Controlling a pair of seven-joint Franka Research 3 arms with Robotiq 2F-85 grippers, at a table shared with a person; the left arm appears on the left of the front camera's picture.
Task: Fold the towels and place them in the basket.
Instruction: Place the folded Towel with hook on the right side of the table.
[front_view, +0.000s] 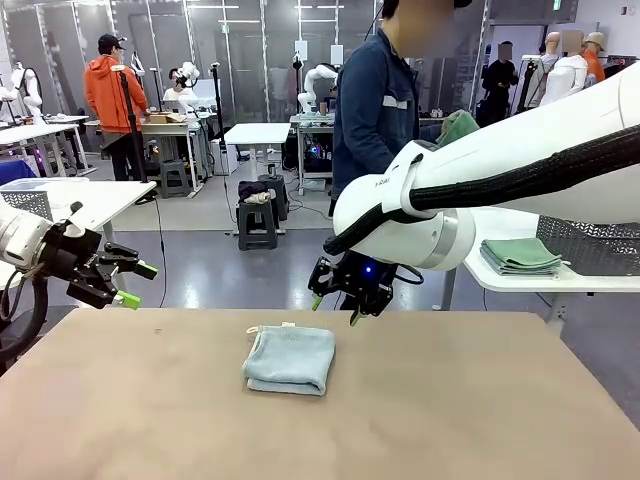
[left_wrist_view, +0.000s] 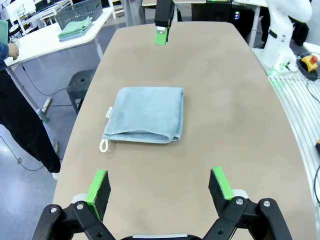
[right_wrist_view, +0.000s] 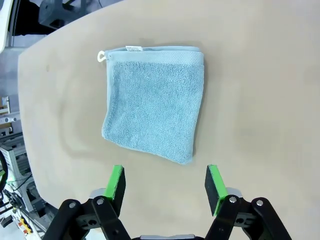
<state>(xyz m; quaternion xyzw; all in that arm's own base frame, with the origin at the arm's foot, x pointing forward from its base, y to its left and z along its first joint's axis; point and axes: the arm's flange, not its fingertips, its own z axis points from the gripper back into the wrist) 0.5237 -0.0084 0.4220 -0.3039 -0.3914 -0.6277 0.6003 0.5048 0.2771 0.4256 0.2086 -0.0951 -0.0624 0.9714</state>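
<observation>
Left claw (front_view: 137, 284): spread wide, nothing in it. I read it as hanging in the air over the left part of the table, fingers pointing in toward the middle. In its own wrist view, left claw (left_wrist_view: 159, 180), both green pads (left_wrist_view: 98, 186) are clear of everything, with bare table (left_wrist_view: 240, 100) under them.

Right claw (front_view: 335, 308): fingers apart, empty. It hovers over the middle of the table, tips pointing down, above and to the right of the blue-grey towel (front_view: 290, 358) and not touching it. In its wrist view, right claw (right_wrist_view: 165, 177), the towel lies just beyond the fingertips with a gap of table between.

The blue-grey towel (right_wrist_view: 155, 115) is folded into a rough square, flat on the table near the middle, a bit toward the far side. White label (right_wrist_view: 133, 48) and small hanging loop (right_wrist_view: 101, 55) sit at one corner. One folded edge looks slightly uneven, blue-grey towel (left_wrist_view: 145, 114).

On a white side table (front_view: 520, 285) to my right there is a stack of folded green towels (front_view: 520, 255), and the dark mesh basket (front_view: 592, 240) is right behind them. A person (front_view: 375, 110) in a dark jacket stands at the far side.
</observation>
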